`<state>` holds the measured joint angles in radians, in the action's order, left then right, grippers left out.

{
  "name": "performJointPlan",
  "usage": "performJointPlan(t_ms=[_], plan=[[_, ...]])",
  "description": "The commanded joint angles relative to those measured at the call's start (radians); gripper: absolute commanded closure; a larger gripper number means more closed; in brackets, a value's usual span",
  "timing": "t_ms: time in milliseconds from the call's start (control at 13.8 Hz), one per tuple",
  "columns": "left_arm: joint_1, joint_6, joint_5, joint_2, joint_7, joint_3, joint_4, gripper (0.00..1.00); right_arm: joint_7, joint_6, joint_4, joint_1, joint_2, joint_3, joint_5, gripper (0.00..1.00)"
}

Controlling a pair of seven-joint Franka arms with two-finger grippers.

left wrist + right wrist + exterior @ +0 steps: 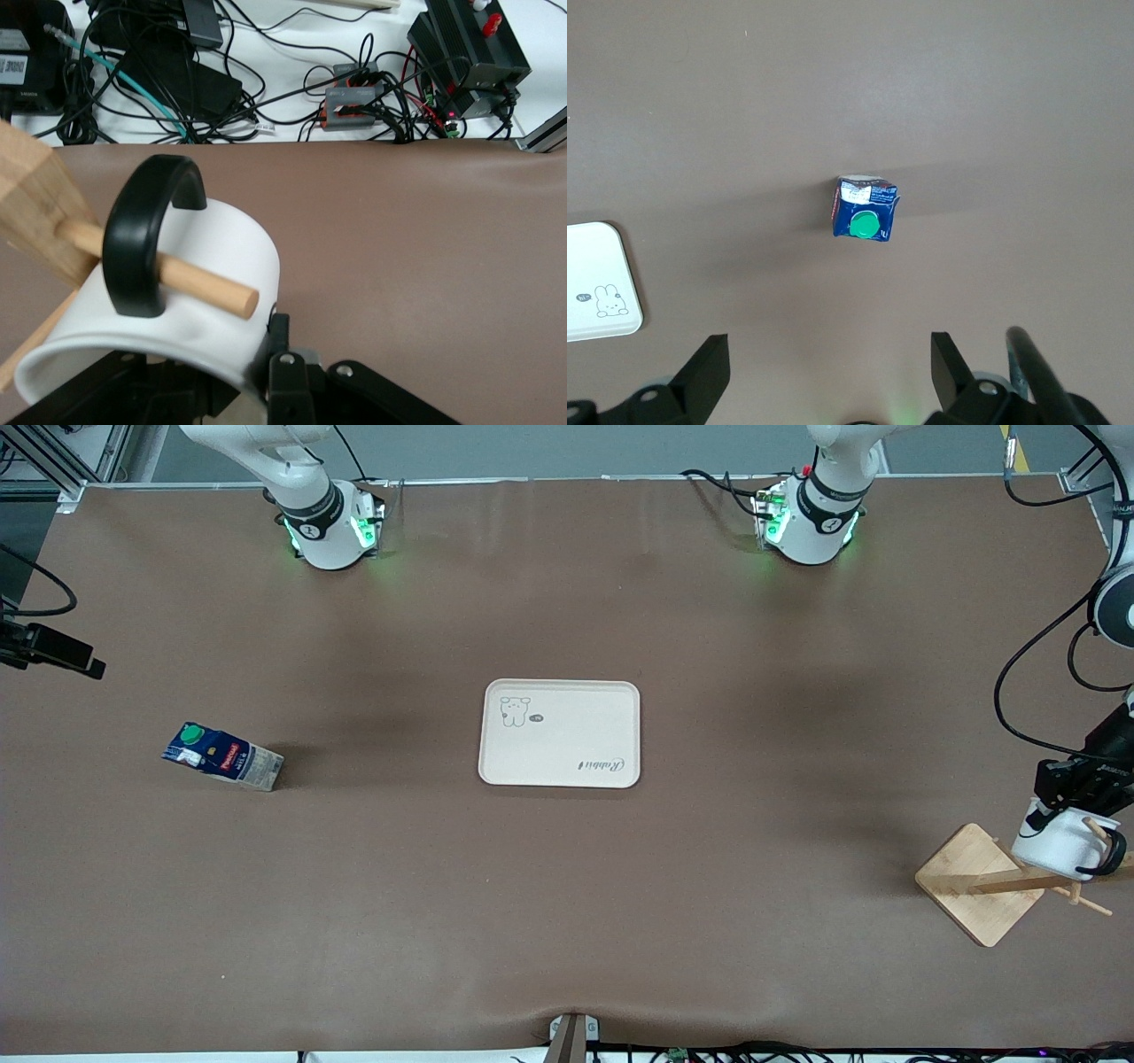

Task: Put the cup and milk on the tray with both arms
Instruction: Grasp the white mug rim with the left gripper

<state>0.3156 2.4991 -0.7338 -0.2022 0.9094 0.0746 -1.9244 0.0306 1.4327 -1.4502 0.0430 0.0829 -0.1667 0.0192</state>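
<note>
The white cup [1054,843] hangs by its black handle [142,239] on a peg [190,282] of a wooden rack at the left arm's end of the table. My left gripper [1067,802] is shut on the cup's wall [226,257] at the rim; one finger [280,350] shows outside it. The dark blue milk [223,755] with its green cap [864,223] stands on the table toward the right arm's end. My right gripper [829,359] is open and empty, high over the table near the milk; it shows at the left edge of the front view. The cream tray [559,733] lies in the middle, and its corner shows in the right wrist view [598,279].
The square wooden rack base [974,886] with its post [31,208] stands near the table's edge, nearer the front camera than the tray. My black right gripper juts over the right arm's end. Cables and boxes [354,93] lie off the table edge.
</note>
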Motion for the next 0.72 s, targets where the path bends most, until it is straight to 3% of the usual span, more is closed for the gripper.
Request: performJointPlan(t_ms=[0,361,651], plan=[[0.005,-0.005,-0.01,0.038,0.02,0.019,-0.002,1.0,-0.001,-0.006,0.011,-0.009,0.003,0.006,-0.002,0.0],[0.023,-0.136,-0.01,0.085,-0.085,0.016,-0.022,1.0,0.002,-0.011,0.002,0.005,0.015,0.006,-0.002,0.0],[0.025,-0.158,-0.01,0.125,-0.104,0.016,-0.06,1.0,0.0,-0.003,0.013,0.005,0.029,0.007,-0.005,0.0]])
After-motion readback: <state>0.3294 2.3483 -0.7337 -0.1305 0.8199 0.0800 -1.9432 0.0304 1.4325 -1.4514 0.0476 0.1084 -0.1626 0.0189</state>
